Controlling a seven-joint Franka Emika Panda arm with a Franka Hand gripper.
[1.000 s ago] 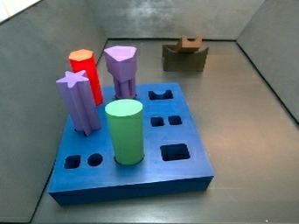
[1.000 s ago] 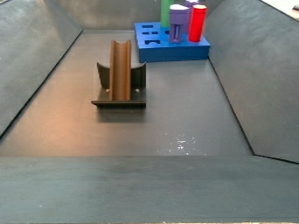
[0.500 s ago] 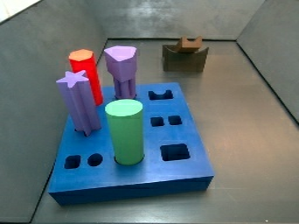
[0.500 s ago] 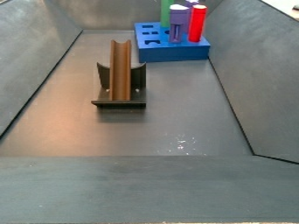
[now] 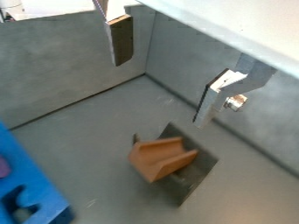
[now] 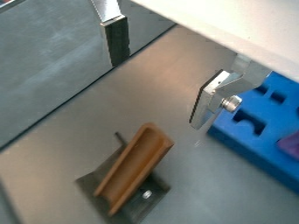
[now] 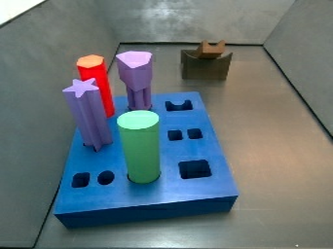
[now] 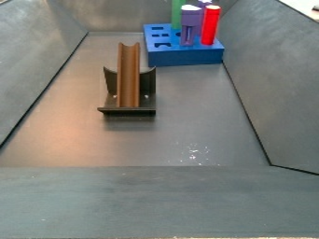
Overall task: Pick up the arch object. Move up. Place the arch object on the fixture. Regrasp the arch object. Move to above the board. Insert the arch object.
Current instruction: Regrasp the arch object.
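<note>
The brown arch object [image 8: 129, 73] lies lengthwise in the notch of the dark fixture [image 8: 127, 105]. Both sit at the far end of the floor in a side view, arch object [image 7: 209, 47] on fixture [image 7: 205, 64]. In both wrist views my gripper [image 5: 166, 74] [image 6: 162, 74] hangs high above them, open and empty, with the arch object [image 5: 158, 157] [image 6: 135, 166] below and between the fingers. The blue board [image 7: 196, 190] [image 8: 174, 56] stands apart from the fixture. The gripper does not show in the side views.
On the board stand a red-orange hexagonal peg [image 7: 92, 83], two purple pegs [image 7: 135, 78] [image 7: 86, 112] and a green cylinder [image 7: 138, 146]. Grey sloped walls [image 8: 37, 84] enclose the floor. The board's edge shows in both wrist views [image 5: 24, 175] [image 6: 268, 114].
</note>
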